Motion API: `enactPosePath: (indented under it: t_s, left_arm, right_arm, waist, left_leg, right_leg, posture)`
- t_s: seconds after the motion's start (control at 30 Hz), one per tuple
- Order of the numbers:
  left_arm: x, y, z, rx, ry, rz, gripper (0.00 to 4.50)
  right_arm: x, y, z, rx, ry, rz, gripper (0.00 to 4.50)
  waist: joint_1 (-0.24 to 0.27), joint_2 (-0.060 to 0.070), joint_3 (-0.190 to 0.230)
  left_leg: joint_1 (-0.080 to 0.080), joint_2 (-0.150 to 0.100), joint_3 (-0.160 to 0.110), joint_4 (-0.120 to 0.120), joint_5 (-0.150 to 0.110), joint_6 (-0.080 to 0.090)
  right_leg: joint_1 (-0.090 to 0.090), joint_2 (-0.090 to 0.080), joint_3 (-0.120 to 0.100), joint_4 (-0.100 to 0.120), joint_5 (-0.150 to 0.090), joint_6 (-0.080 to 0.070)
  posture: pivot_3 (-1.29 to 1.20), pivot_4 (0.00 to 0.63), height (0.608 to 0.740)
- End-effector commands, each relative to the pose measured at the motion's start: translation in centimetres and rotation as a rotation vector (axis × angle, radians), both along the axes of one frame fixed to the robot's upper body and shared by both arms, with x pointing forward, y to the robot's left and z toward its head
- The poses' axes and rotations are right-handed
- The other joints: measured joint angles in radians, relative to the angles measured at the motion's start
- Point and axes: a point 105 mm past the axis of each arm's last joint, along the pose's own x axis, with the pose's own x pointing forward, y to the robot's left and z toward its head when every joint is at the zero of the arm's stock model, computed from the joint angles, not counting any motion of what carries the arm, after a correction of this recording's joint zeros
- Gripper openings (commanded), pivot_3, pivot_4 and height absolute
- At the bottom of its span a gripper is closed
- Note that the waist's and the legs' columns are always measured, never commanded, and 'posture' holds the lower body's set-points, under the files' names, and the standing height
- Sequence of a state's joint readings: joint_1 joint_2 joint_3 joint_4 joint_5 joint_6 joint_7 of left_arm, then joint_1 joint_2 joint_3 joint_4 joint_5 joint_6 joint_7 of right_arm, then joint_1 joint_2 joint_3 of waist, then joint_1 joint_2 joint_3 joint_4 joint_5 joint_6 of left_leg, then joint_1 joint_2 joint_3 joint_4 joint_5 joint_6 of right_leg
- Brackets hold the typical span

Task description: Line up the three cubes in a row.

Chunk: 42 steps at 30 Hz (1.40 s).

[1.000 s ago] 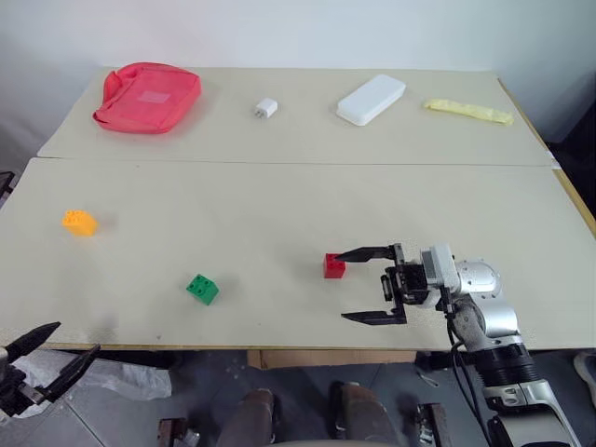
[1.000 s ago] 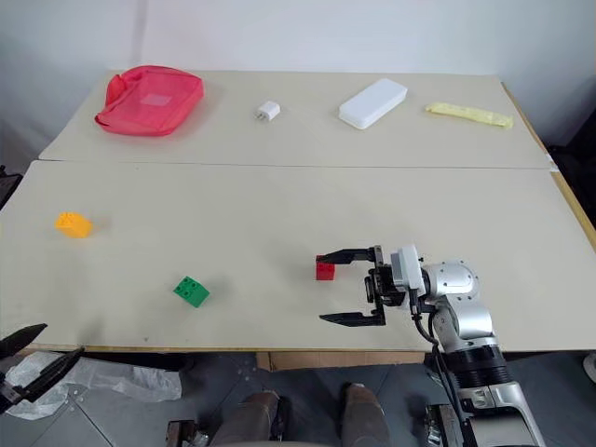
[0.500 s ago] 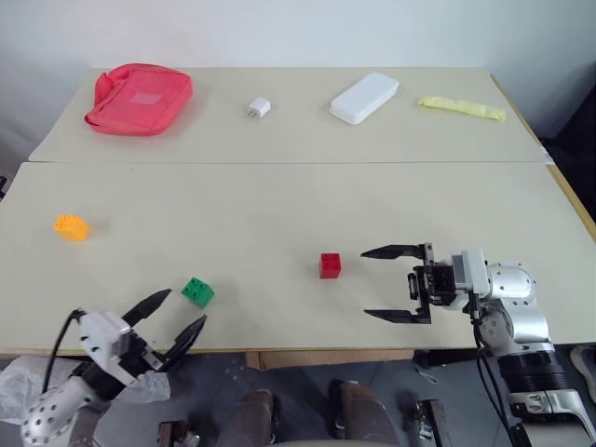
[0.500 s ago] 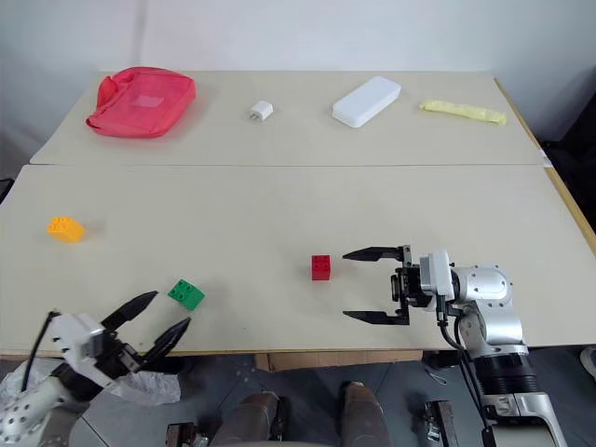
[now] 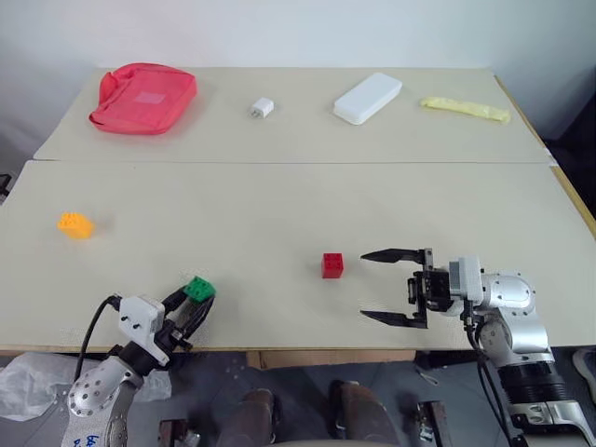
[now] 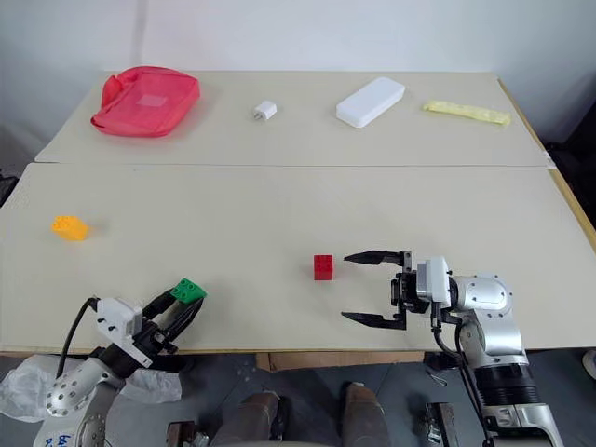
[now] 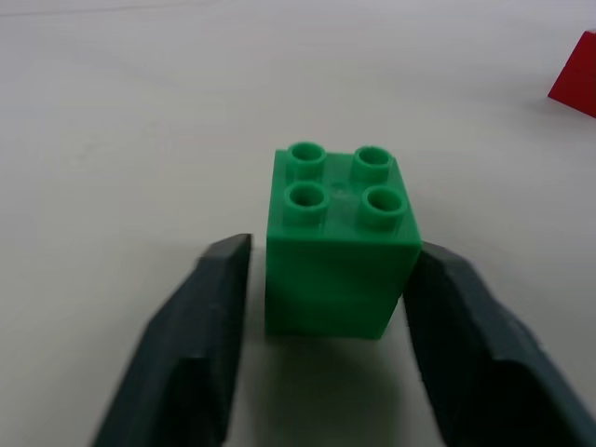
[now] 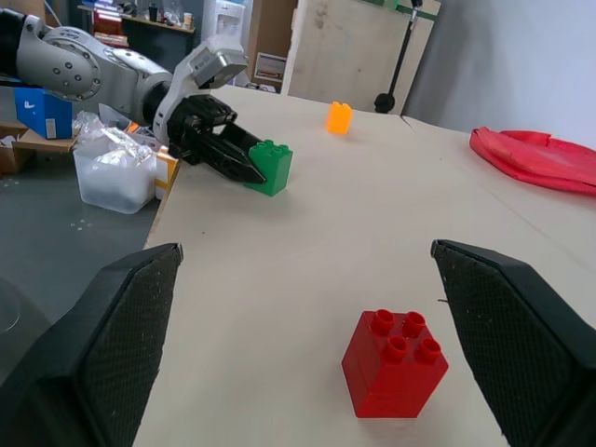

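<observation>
Four round studs top the green cube (image 7: 342,244).

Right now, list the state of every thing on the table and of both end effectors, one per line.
Left end effector: closing on the green block.
Green block: upright, studs up, near the table's front edge.
Right end effector: open, beside the red block, not touching.
Red block: upright, free.
Orange block: free, far left.
Red pouch: lying flat, far side.
White charger: lying, untouched.
White case: flat.
Yellow packet: flat.

A workshop or lab: bare tables (image 5: 279,200), leaning plywood boards (image 8: 363,47), cluttered shelves (image 8: 140,14).
</observation>
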<state>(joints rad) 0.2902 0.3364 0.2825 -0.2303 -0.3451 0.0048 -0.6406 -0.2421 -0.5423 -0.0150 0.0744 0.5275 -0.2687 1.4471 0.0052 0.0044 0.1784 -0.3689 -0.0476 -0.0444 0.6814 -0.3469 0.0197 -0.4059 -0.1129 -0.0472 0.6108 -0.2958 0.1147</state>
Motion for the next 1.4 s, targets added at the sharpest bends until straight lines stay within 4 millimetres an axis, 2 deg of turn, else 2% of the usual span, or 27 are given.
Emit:
enactPosePath:
  t_s: [0.03, 0.17, 0.23, 0.37, 0.5, 0.63, 0.7, 0.8, 0.93, 1.1, 1.4]
  left_arm:
    - [0.0, 0.1, 1.4, 0.010, -0.025, -0.099, 1.49]
    - [0.2, 0.6, 4.5, 0.027, 0.025, -0.341, 1.49]
    - [0.6, -0.1, 5.7, 0.103, 0.038, -0.489, 1.49]
    - [3.3, -3.0, 8.1, 0.282, -0.035, -0.764, 1.49]
    - [5.2, -5.0, 8.3, 0.346, -0.082, -0.868, 1.49]
    - [9.0, -10.4, 7.2, 0.406, -0.143, -0.956, 1.49]
    - [10.0, -11.5, 6.4, 0.409, -0.113, -0.978, 1.49]
    - [10.5, -11.2, 5.6, 0.387, -0.077, -0.987, 1.49]
    - [10.0, -10.5, 4.4, 0.420, -0.037, -1.043, 1.49]
    - [10.4, -9.9, 4.1, 0.433, -0.023, -1.029, 1.49]
    - [10.5, -9.6, 3.4, 0.440, 0.009, -1.019, 1.49]
  right_arm:
    - [-0.4, -0.1, 0.9, 0.008, -0.056, -0.024, 4.50]
    - [-0.7, -1.1, 0.9, -0.019, -0.051, -0.057, 4.50]
    - [-0.8, -1.6, 0.9, -0.028, -0.050, -0.077, 4.50]
    - [-1.4, -3.1, 1.6, -0.015, -0.018, -0.132, 4.50]
    - [-1.9, -3.7, 1.3, -0.043, -0.001, -0.158, 4.50]
    - [-2.6, -4.1, 1.1, -0.051, -0.008, -0.216, 4.50]
    - [-2.9, -4.1, 1.4, -0.039, -0.013, -0.238, 4.50]
    - [-3.2, -4.0, 1.6, -0.037, -0.013, -0.252, 4.50]
    - [-3.3, -4.1, 1.7, -0.035, -0.016, -0.272, 4.50]
    - [-3.1, -4.6, 1.5, -0.038, -0.015, -0.302, 4.50]
    - [-2.7, -4.4, 1.4, -0.035, -0.017, -0.292, 4.50]
  waist:
    - [0.002, 0.000, 0.000]
    - [0.010, 0.000, 0.000]
    - [0.017, 0.001, 0.000]
    - [0.026, 0.003, 0.001]
    - [0.012, 0.003, 0.001]
    - [0.020, 0.002, 0.002]
    - [0.024, 0.002, 0.002]
    - [0.012, 0.001, 0.003]
    - [0.010, 0.000, 0.003]
    - [0.023, 0.000, 0.003]
    - [0.021, 0.000, 0.003]
  left_leg:
    - [0.000, 0.000, 0.000, 0.000, 0.000, 0.000]
    - [0.000, 0.001, -0.001, 0.000, 0.000, -0.001]
    - [0.000, 0.000, -0.001, 0.000, 0.001, -0.001]
    - [0.000, -0.002, -0.003, 0.000, 0.001, 0.000]
    - [0.000, -0.003, -0.001, 0.000, 0.001, 0.001]
    - [-0.002, -0.003, 0.003, 0.001, 0.001, 0.002]
    - [-0.003, -0.005, 0.004, 0.003, 0.002, 0.004]
    - [-0.002, -0.006, 0.007, 0.002, 0.003, 0.005]
    - [-0.002, -0.005, 0.008, 0.002, 0.003, 0.005]
    - [-0.002, -0.006, 0.008, 0.003, 0.004, 0.006]
    - [-0.002, -0.008, 0.006, 0.003, 0.004, 0.007]
  right_leg:
    - [0.000, 0.000, 0.000, 0.000, 0.000, 0.000]
    - [0.000, 0.000, -0.001, 0.000, 0.000, 0.000]
    - [0.000, 0.000, 0.000, 0.001, 0.000, 0.000]
    - [0.001, -0.001, -0.002, 0.001, 0.000, 0.000]
    - [0.001, 0.000, -0.002, 0.003, 0.000, 0.001]
    - [-0.003, 0.005, -0.007, 0.006, 0.001, 0.001]
    - [-0.002, 0.005, -0.007, 0.008, 0.001, 0.003]
    - [-0.003, 0.004, -0.004, 0.008, 0.002, 0.005]
    - [-0.004, 0.004, -0.003, 0.009, 0.002, 0.005]
    - [-0.003, 0.003, -0.003, 0.009, 0.003, 0.005]
    - [-0.003, 0.002, -0.003, 0.009, 0.003, 0.006]
  posture:
    - [0.00, 0.150, 0.740]
    - [0.00, 0.150, 0.740]
    - [0.00, 0.150, 0.740]
    - [0.00, 0.150, 0.740]
    - [0.00, 0.150, 0.740]
    - [0.00, 0.150, 0.740]
    - [0.00, 0.150, 0.740]
    - [0.00, 0.150, 0.740]
    - [0.00, 0.150, 0.740]
    - [0.00, 0.150, 0.740]
    - [0.00, 0.150, 0.740]
